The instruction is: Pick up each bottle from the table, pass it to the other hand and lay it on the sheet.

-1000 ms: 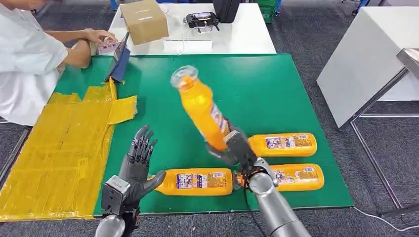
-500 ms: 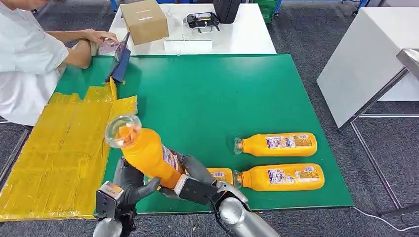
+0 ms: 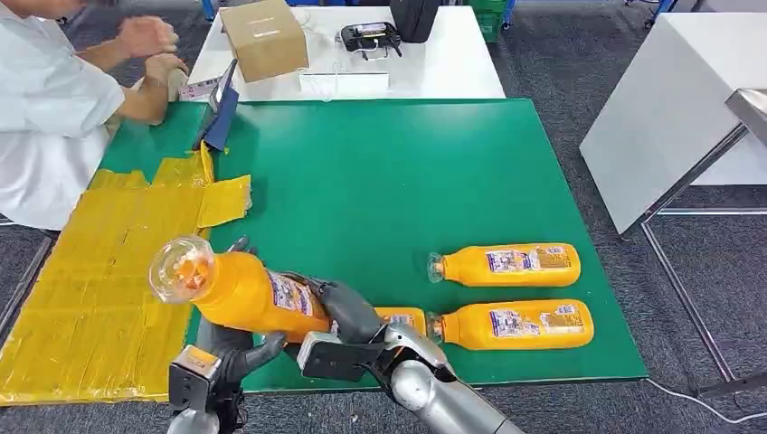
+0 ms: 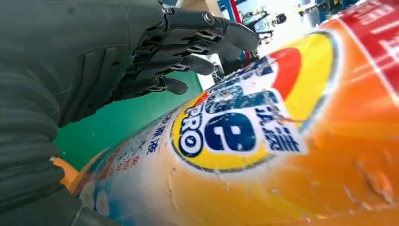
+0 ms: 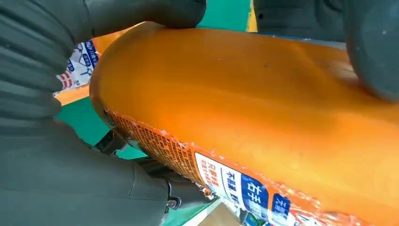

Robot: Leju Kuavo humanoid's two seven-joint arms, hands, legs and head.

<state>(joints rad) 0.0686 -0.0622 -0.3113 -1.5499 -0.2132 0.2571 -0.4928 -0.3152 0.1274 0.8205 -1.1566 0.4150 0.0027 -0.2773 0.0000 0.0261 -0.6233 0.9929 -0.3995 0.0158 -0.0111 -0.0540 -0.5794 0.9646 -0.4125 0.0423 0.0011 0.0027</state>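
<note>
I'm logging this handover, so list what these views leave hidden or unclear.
- Left hand, head view: the held bottle covers part of its fingers, but the left wrist view shows them open, not gripping.
- Third lying bottle, head view: mostly behind the right hand.
- Bottle label, right wrist view: small print too blurred to read.

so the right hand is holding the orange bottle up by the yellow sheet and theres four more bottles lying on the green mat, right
Not four: the head view shows three bottles lying on the green mat. The rest holds: the right hand holds the orange bottle by the yellow sheet.
</note>
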